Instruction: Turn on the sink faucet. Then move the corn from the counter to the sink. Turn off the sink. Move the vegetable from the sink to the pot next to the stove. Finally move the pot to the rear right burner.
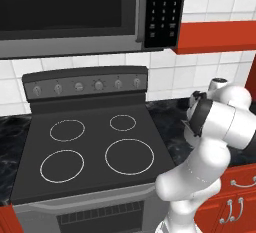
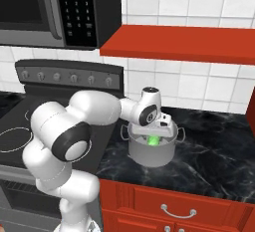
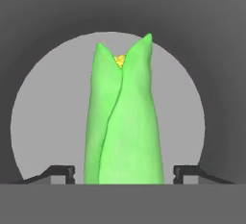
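I see the stove [image 1: 85,142] on the left, its four burners bare, and the black counter [image 2: 209,161] to its right. The pot [image 2: 152,151] sits on that counter just right of the stove. The corn [image 3: 124,122] lies inside it, its long axis running along my hand, husk tip pointing away. My gripper [image 3: 124,172] is open, fingers [image 3: 62,172] apart from the husk, inside the rim.
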Tool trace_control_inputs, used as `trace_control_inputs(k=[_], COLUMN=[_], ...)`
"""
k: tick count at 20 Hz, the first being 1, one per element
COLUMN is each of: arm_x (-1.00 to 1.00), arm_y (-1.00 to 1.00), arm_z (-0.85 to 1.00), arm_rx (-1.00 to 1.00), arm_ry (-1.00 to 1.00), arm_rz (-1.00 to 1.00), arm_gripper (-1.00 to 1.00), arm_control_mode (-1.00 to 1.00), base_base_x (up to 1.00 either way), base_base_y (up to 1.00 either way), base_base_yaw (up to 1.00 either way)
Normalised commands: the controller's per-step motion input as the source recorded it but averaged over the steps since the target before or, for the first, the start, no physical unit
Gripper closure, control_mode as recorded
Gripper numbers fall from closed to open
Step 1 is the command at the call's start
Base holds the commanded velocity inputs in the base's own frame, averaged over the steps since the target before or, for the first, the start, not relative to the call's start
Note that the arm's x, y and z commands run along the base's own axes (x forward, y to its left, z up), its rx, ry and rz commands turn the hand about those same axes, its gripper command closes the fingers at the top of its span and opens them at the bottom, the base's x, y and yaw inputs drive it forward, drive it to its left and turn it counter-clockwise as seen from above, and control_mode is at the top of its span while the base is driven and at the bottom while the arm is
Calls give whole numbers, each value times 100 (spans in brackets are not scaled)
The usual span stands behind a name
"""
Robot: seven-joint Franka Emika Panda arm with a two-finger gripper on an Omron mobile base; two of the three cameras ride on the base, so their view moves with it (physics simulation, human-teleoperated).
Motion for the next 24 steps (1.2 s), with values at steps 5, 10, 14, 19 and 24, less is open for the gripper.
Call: trace_control_inputs(k=[5, 10, 14, 19, 24], arm_x=[0, -5, -18, -22, -19], arm_y=[-8, -2, -15, -48, -66], arm_z=[20, 51, 58, 28, 1], arm_rx=[3, 2, 4, 7, 12], arm_ry=[0, 0, 0, 0, 0], arm_rz=[0, 0, 0, 0, 0], arm_gripper=[-100, -100, -100, -100, -100], arm_control_mode=[-100, -100, -100, -100, -100], base_base_x=[0, 0, 0, 0, 0], base_base_y=[0, 0, 0, 0, 0], base_base_yaw=[0, 0, 0, 0, 0])
